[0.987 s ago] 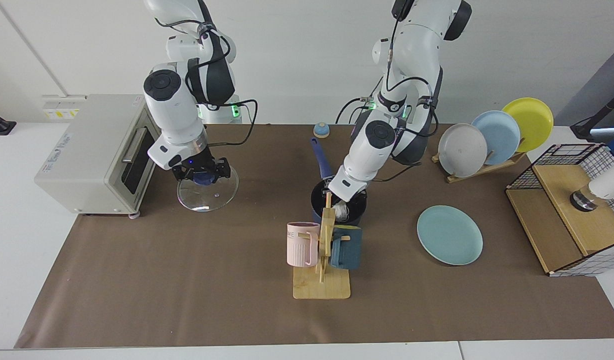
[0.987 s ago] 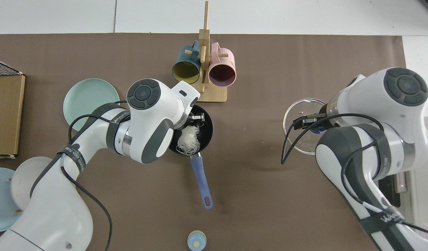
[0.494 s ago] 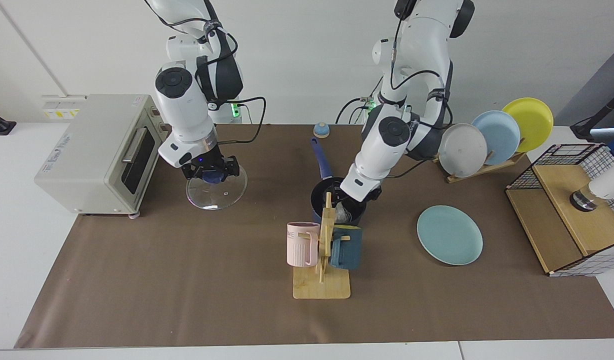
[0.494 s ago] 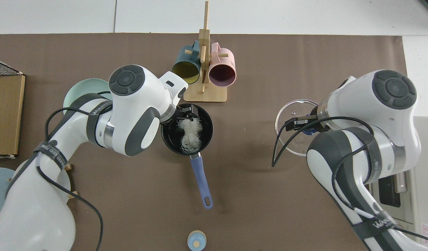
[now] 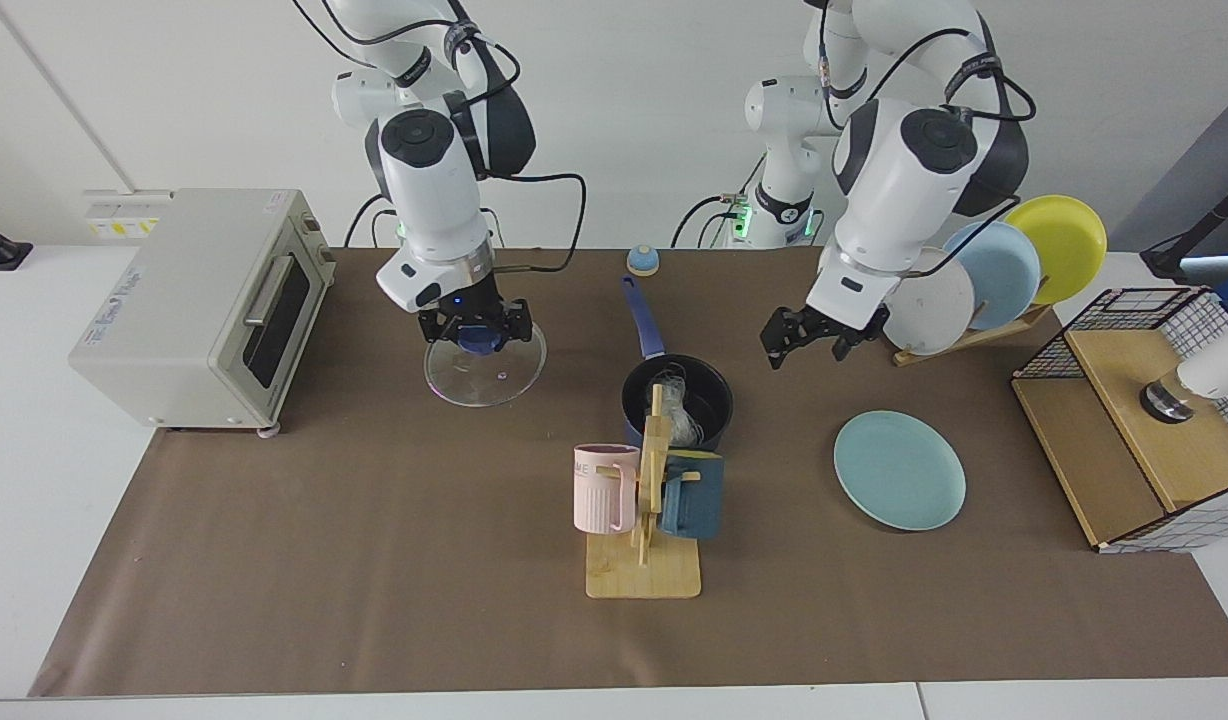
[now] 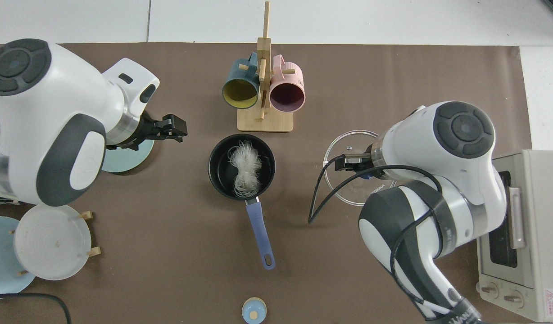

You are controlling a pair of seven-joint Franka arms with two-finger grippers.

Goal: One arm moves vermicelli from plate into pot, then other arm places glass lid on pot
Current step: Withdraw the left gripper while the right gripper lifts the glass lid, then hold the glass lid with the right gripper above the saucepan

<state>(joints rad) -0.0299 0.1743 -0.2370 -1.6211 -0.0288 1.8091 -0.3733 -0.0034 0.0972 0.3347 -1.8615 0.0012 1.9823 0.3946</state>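
The vermicelli (image 5: pixel 682 418) (image 6: pixel 244 170) lies as a whitish clump inside the dark navy pot (image 5: pixel 709 395) (image 6: pixel 218 173), whose blue handle (image 6: pixel 260 234) points toward the robots. My left gripper (image 5: pixel 812 338) (image 6: pixel 172 129) hangs open and empty in the air between the pot and the teal plate (image 5: pixel 899 470) (image 6: pixel 123 159). The plate is bare and partly hidden by that arm in the top view. My right gripper (image 5: pixel 472 335) (image 6: pixel 362 164) is shut on the blue knob of the glass lid (image 5: pixel 494 375) (image 6: pixel 344 189), holding it to the side of the pot, toward the oven.
A wooden mug rack (image 5: pixel 642 570) with a pink mug (image 5: pixel 604 488) and a dark blue mug (image 5: pixel 694 495) stands right beside the pot. A toaster oven (image 5: pixel 194 300), a plate rack (image 5: pixel 994 270), a wire basket (image 5: pixel 1144 410) and a small blue knob (image 5: pixel 642 260) ring the mat.
The left gripper let go of the vermicelli, rose out of the pot and swung toward the plate rack. The right arm carried the lid steadily closer to the pot.
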